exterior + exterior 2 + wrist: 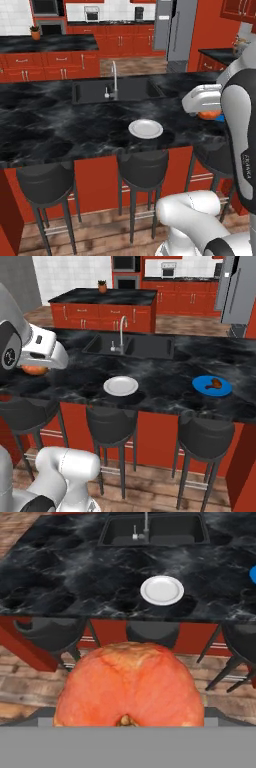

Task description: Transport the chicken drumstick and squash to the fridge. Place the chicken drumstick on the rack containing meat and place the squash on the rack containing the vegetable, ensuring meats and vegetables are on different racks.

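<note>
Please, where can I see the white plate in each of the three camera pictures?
Left base view: the white plate lies near the counter's front edge, centre.
Right base view: the white plate, left of centre.
Hand view: the white plate, upper centre.
Shared landmark: the sink behind it.

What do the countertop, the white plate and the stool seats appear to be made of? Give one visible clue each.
Countertop: polished black stone, perhaps marble, going by its pale veining and sheen.
White plate: probably glazed ceramic, plain and smooth.
Stool seats: dark padded vinyl or leather, judging by the soft rounded edges, on thin dark metal legs.
</note>
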You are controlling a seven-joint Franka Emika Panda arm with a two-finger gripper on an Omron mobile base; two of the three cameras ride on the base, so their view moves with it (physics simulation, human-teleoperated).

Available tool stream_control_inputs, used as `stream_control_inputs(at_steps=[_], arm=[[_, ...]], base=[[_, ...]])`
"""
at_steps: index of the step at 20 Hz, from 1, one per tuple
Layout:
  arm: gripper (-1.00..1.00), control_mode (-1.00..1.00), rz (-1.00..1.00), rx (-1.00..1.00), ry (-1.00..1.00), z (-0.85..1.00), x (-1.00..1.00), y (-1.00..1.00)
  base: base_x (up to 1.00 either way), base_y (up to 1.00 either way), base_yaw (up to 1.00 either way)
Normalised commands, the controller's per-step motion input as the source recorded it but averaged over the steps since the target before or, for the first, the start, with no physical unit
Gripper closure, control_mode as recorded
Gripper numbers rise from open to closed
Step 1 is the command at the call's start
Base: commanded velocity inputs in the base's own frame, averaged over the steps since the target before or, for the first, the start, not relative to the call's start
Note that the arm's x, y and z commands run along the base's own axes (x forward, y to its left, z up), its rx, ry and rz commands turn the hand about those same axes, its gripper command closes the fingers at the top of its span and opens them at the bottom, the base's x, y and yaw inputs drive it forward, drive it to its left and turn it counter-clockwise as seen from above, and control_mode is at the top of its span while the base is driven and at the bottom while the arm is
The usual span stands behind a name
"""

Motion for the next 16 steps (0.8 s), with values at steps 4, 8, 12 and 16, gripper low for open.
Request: stream_control_inputs(at_steps=[4, 8, 12, 16], arm=[[1.00, 1.00, 0.00, 0.00, 0.00, 0.00, 0.00, 0.00], [1.00, 1.00, 0.00, 0.00, 0.00, 0.00, 0.00, 0.00], [1.00, 1.00, 0.00, 0.00, 0.00, 0.00, 0.00, 0.00], [1.00, 1.00, 0.00, 0.00, 0.00, 0.00, 0.00, 0.00]], base=[[0.15, 1.00, 0.00], [0.12, 1.00, 0.00], [0.25, 1.00, 0.00], [-0.04, 1.00, 0.00]])
